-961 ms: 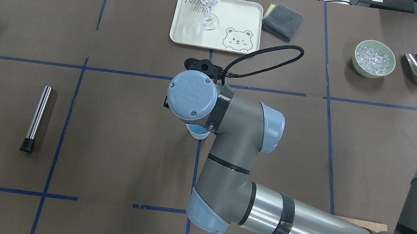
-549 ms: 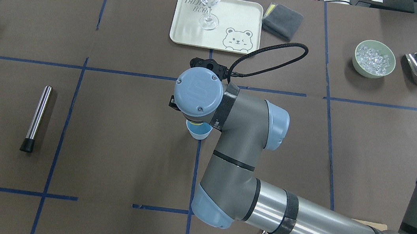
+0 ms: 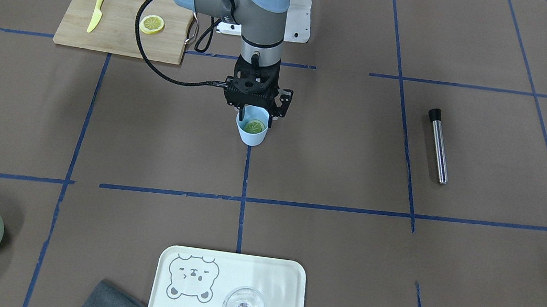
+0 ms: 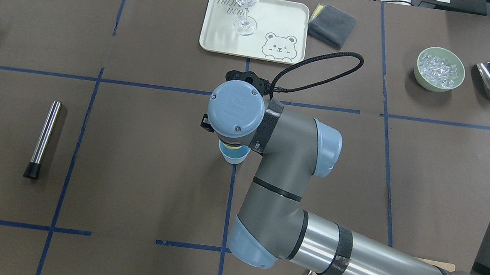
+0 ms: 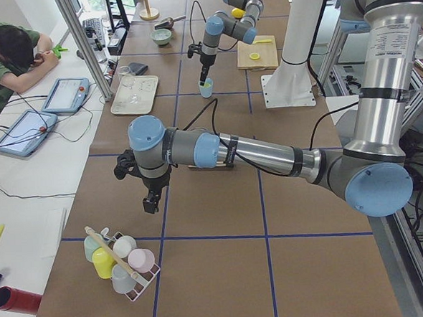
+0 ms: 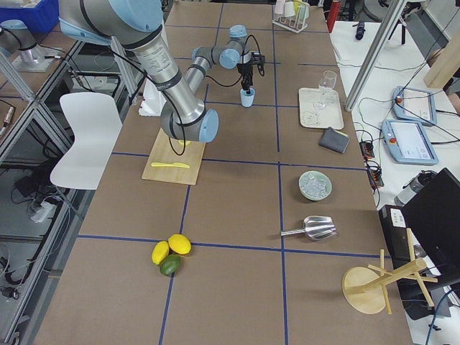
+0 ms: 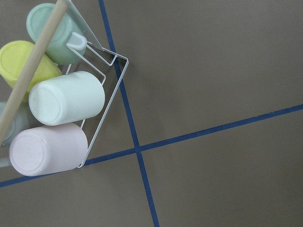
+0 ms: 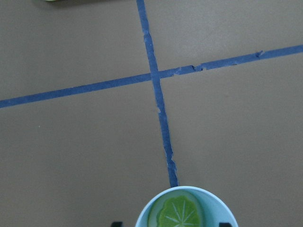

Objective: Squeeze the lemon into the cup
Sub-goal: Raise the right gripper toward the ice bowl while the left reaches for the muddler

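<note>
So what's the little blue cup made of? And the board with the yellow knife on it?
The cup looks like plastic: matte, evenly light blue, thin-rimmed. The board seems wooden or bamboo: tan with faint lengthwise stripes. The knife is probably plastic too, one solid yellow piece with no metal shine.

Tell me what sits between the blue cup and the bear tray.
Nothing stands there. Between the cup and the tray, the front-facing view shows only brown table cover crossed by blue tape lines.

Hand-lettered "BEA…" on the cream tray (image 4: 288,16), below a partly legible upper word
</note>
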Controlling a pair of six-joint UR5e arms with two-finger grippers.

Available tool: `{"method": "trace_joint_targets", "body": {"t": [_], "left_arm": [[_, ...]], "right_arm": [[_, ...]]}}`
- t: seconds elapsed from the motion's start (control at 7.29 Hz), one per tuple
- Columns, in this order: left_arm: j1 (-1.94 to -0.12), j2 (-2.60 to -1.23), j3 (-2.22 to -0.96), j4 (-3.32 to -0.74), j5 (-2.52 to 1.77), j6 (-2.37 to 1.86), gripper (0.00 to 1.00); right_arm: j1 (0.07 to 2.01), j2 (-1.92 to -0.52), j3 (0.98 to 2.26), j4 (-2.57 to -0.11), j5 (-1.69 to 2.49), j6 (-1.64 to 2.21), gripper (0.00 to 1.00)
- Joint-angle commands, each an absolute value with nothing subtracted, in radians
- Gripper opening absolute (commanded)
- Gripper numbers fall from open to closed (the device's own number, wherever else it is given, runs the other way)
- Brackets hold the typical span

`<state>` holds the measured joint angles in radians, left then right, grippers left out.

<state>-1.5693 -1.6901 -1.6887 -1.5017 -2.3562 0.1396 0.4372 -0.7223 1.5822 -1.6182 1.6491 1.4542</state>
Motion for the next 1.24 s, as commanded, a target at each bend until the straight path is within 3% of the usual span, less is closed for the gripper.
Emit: {"method": "trace_joint_targets", "body": {"t": [0.0,0.55,1.1], "left_arm": [[-1.569,-1.690,-1.689,-1.502,-2.356,0.140,1.00],[-1.501,-1.727,-1.698,-1.499,-2.361,0.056,1.00],[-1.263,-1.743,-1.781,-1.503,-2.364,-0.281,1.00]], "right_arm": [[0.451,-0.718,1.586,-1.623,1.667,1.454,1.00],[0.601,-0.774,1.728,-1.805,1.808,1.242,1.00],[0.889,-1.116,1.930,-1.796,2.032,0.742,1.00]]}}
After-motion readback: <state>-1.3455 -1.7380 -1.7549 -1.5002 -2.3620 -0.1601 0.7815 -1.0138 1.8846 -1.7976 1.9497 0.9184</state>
